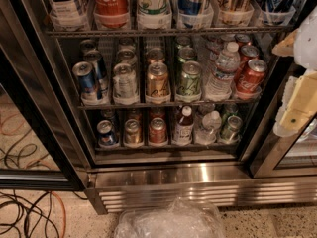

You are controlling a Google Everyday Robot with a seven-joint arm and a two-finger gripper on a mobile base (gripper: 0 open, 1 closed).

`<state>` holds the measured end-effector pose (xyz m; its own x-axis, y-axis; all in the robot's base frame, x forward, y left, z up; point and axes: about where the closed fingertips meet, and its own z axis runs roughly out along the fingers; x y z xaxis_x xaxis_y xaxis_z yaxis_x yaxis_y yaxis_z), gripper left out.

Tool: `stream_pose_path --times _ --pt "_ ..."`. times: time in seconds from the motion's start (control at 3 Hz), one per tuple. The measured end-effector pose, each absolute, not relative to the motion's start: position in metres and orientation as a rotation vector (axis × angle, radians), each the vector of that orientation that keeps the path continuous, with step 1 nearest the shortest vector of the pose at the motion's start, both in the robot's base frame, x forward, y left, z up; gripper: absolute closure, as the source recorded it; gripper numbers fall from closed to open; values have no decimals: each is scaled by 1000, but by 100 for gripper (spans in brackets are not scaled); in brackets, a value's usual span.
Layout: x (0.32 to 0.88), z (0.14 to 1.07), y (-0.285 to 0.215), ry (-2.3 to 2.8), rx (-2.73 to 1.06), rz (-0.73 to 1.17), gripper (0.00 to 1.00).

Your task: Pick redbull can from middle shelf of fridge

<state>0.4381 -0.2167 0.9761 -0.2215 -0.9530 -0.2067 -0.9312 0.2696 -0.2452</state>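
Here, end effector [298, 100] far R, state can't tell; redbull can [88, 81] on middle shelf [163, 104] L.

Over at the right edge of the view sits the blocky cream-yellow plastic gripper [298, 103]. A paler off-white slab [287, 90] runs alongside it, a rounded white housing [308, 43] bulks above, and a small tan wedge [284, 47] juts from that housing's left side.

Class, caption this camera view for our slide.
Open fridge; redbull can leftmost on middle shelf, pincer at right edge.
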Motion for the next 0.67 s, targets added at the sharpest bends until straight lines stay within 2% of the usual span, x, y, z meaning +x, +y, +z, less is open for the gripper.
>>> stream_pose_path --times 0.67 --pt "439 973 -211 2167 -1692 -45 0"
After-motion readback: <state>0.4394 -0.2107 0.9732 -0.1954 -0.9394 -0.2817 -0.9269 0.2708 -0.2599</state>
